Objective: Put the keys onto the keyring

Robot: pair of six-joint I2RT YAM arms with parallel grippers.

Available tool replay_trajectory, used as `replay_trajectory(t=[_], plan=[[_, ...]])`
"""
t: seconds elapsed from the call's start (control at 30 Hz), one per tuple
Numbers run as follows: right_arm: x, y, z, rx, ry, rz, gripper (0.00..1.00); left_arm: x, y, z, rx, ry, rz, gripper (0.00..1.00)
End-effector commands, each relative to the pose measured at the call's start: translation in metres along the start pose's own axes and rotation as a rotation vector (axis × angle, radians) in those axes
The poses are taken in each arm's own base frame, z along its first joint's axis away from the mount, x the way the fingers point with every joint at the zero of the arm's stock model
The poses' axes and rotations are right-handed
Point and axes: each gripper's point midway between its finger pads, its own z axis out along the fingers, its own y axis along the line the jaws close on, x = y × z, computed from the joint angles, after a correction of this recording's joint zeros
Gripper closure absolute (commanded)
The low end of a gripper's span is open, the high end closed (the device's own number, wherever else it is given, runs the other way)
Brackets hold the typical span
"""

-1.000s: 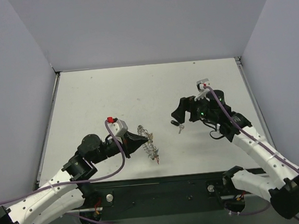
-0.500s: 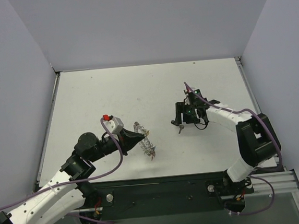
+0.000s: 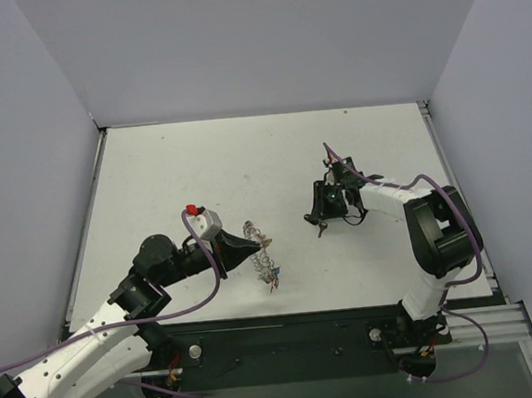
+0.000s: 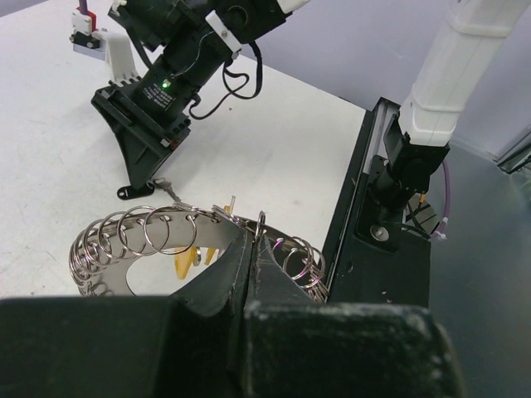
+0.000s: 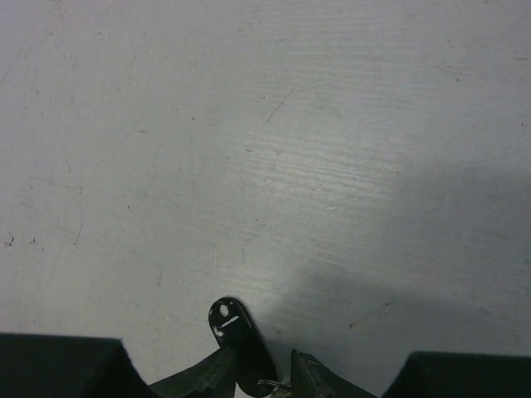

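Note:
My left gripper [image 3: 250,248] [image 4: 251,249] is shut on the rim of the keyring [image 3: 262,254] [image 4: 137,239], a silvery coil-like ring held above the table. A yellow key [image 4: 184,264] hangs under the ring. More small keys [image 3: 274,277] dangle at its near end. My right gripper [image 3: 319,217] [image 5: 261,377] points down at the table. A key with a black oval head [image 5: 238,336] [image 4: 124,192] lies between its narrowed jaws. The left finger touches the head. A slim gap shows at the right finger [image 5: 319,377].
The white table [image 3: 244,164] is walled by grey panels on three sides. A black rail [image 3: 287,337] with the arm bases runs along the near edge. The right arm's base post [image 4: 431,99] stands close to the ring in the left wrist view.
The right arm folded in and dropped its gripper onto the black-headed key, its jaws narrowing from wide open. The left arm shifted a little with the ring.

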Motion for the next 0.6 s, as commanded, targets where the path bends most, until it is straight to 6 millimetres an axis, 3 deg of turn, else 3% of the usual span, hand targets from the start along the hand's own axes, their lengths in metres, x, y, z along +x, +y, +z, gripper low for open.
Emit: replay_trajectory(t=[0.0, 0.13, 0.57], plan=[[-0.011, 0.010, 0.002, -0.057, -0.012, -0.006, 0.68, -0.039, -0.016, 0.001, 0.076, -0.119, 0.053, 1.00], [-0.008, 0.015, -0.001, -0.083, -0.003, -0.008, 0.74, -0.041, -0.018, 0.001, 0.082, -0.121, 0.053, 1.00], [-0.004, 0.025, -0.018, -0.131, -0.005, -0.029, 0.75, -0.040, -0.019, 0.001, 0.085, -0.116, 0.051, 1.00]])
